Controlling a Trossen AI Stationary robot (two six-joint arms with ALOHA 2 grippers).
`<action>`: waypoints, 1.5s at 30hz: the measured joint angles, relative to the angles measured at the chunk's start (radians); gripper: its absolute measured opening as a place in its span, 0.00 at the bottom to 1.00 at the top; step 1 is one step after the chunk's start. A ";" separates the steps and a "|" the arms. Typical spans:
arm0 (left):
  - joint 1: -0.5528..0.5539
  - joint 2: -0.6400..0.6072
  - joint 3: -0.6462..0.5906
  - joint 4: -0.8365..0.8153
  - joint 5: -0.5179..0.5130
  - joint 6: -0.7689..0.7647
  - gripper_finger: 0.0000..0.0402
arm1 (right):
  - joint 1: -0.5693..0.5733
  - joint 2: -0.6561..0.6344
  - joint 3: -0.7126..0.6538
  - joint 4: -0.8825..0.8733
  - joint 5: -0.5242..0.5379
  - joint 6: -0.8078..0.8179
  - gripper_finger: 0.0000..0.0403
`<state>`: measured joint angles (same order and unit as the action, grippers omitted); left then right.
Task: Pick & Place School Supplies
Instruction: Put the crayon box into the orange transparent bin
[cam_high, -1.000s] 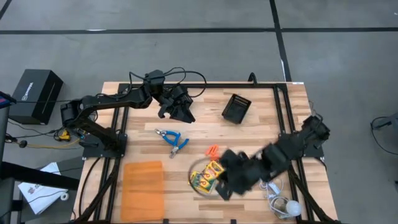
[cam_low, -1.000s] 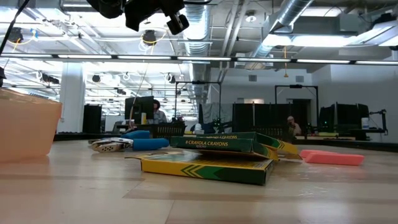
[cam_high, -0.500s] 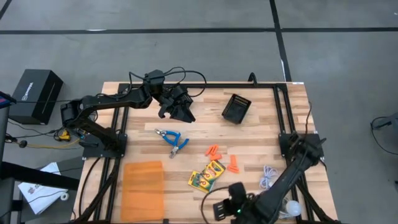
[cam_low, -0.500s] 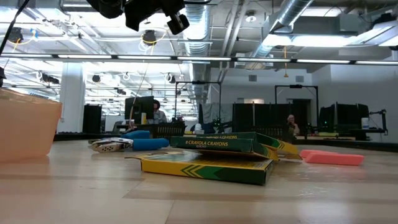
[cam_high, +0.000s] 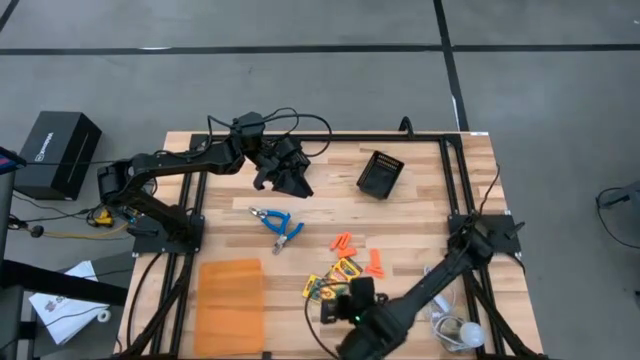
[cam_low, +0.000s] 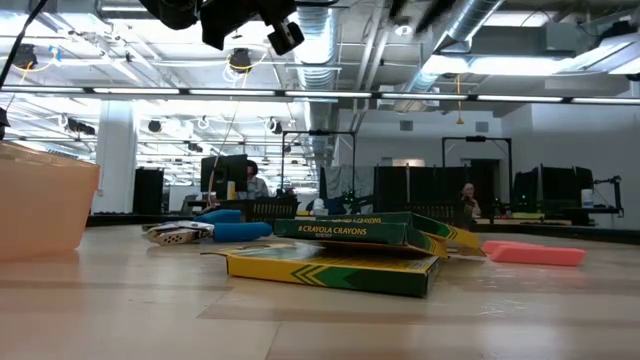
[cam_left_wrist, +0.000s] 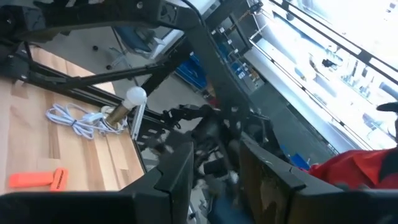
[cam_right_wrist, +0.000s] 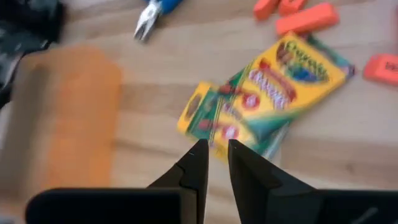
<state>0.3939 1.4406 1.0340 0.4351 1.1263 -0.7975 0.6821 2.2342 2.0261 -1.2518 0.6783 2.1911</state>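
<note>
The right gripper (cam_right_wrist: 212, 157) hangs above the near edge of the wooden worktop (cam_high: 420, 215), its two dark fingers nearly together with a thin gap, holding nothing. Just under it lie the yellow-and-green cardboard crayon boxes (cam_right_wrist: 267, 93), overlapping flat, printed faces up. Stubby orange pieces (cam_high: 345, 242) lie just beyond them, the blue-handled pliers-like tool (cam_high: 277, 224) farther left. The left gripper (cam_high: 290, 178) waits raised at the far side, fingers parted, empty.
</note>
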 joint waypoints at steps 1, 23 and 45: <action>0.000 0.000 0.000 0.000 0.001 0.002 0.32 | -0.010 0.013 0.000 -0.004 0.000 0.007 0.14; -0.003 0.000 0.000 0.003 0.034 -0.022 0.32 | -0.104 0.080 -0.085 -0.113 -0.107 0.042 0.15; -0.003 0.000 0.000 0.009 0.035 -0.033 0.32 | -0.075 0.078 -0.146 -0.013 -0.205 0.104 0.51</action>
<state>0.3912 1.4406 1.0340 0.4439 1.1608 -0.8304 0.6075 2.3119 1.8797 -1.2653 0.4736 2.2946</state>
